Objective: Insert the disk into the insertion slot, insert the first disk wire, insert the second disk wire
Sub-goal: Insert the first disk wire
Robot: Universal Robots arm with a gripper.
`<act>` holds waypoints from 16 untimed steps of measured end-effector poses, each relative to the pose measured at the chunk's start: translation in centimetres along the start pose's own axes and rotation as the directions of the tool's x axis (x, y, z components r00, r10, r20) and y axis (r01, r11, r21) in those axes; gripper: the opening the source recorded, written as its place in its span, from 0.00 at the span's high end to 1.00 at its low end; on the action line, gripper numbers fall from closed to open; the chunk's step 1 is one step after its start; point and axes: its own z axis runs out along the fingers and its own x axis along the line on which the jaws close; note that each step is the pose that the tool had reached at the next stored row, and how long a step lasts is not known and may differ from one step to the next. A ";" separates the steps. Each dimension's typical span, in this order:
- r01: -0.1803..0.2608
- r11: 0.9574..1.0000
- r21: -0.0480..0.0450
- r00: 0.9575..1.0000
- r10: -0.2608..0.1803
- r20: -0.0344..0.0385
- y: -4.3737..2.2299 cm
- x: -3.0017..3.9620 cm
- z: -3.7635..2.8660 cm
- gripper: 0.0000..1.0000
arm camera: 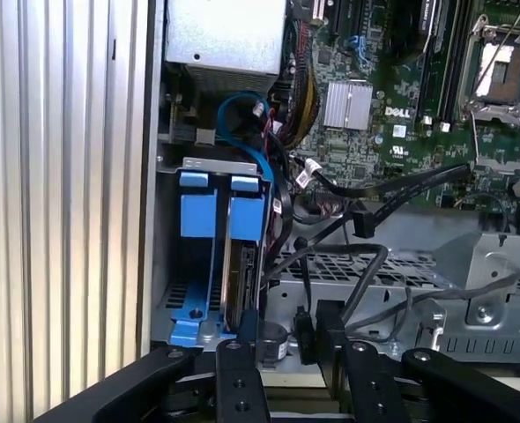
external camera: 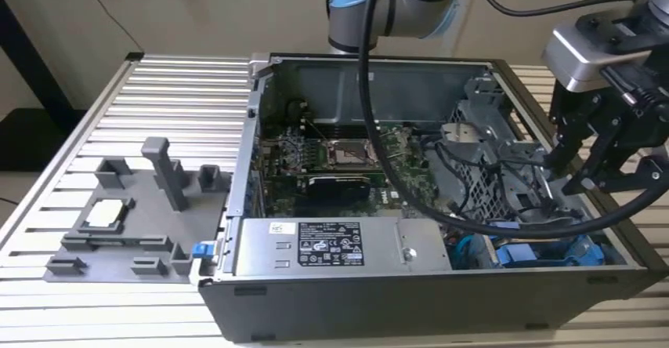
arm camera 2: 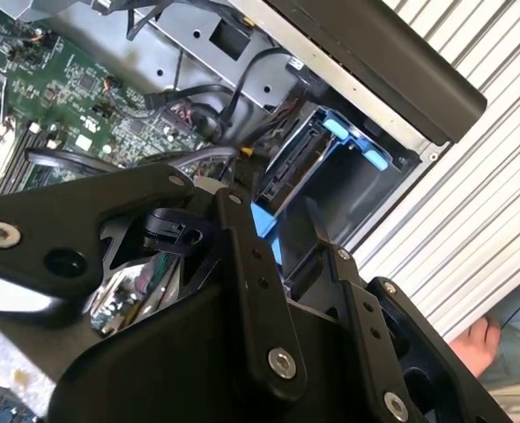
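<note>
On the slatted table (external camera: 63,317) sits the open case (external camera: 418,309). The disk (arm camera: 236,286) stands on edge in its blue frame, down in the insertion slot (arm camera: 174,264) at the case's corner nearest the gripper (external camera: 568,175). The gripper hangs just above the drive cage (arm camera: 419,264), fingers (arm camera: 241,370) apart, gripping nothing I can make out. Loose black cables (arm camera: 401,182) cross close by, so a snag worries me. The fingers hide the disk's connector end, so I can't tell whether any wire is plugged.

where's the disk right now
In the first wrist view the disk sits in the insertion slot, clipped in its blue carrier. That is the case's near corner on the exterior view's right, below the gripper.
</note>
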 end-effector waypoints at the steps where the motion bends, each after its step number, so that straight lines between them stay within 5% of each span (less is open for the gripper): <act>1: 0.003 1.000 0.001 1.000 -0.003 0.002 0.00 -0.02 0.07 0.59; 7: 0.026 1.000 0.002 0.999 -0.026 0.024 -0.07 -0.03 0.15 0.59; 16: 0.030 1.000 0.002 0.999 -0.030 0.028 -0.15 -0.02 0.24 0.59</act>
